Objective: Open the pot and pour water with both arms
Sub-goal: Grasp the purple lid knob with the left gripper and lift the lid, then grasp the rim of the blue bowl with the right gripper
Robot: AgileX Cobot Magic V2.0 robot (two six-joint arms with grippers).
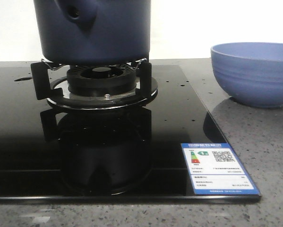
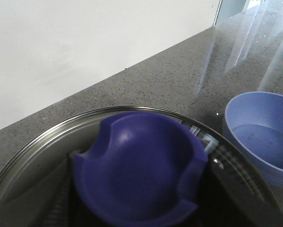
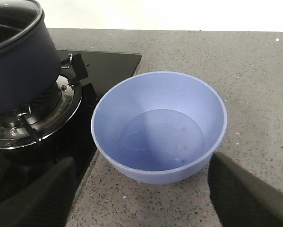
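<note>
Dark navy-blue, matte and straight-sided, the large round pot (image 1: 91,30) is seen standing on the black pronged burner support (image 1: 101,80) of a glossy black glass hob (image 1: 18,142), at the far left of the scene; its tapered stub with a round hole (image 1: 74,12) is turned toward the near side. The pot is closed by a glass lid with a metal rim (image 2: 47,137), topped by a broad navy-blue knob with two side notches (image 2: 139,168). In the left wrist view the knob lies directly beneath the left arm's camera, so the left arm is judged the nearer for lifting the lid; the knob's notches appear to lie on a far-left to near-right line in that picture. The left gripper's fingers are spread, showing as dark blurred shapes on either side of the knob.

To the right of the hob, on the grey speckled stone counter (image 1: 254,142), a periwinkle-blue round bowl (image 3: 159,125) is set, with what looks like a shallow layer of clear water in it. The right gripper (image 3: 141,198) is held wide, its dark fingers (image 3: 245,191) standing on either side of the bowl's near wall without touching it. The pot's contents cannot be made out through the lid. A blue-and-white energy label (image 1: 219,168) is stuck on the hob's near right corner.
</note>
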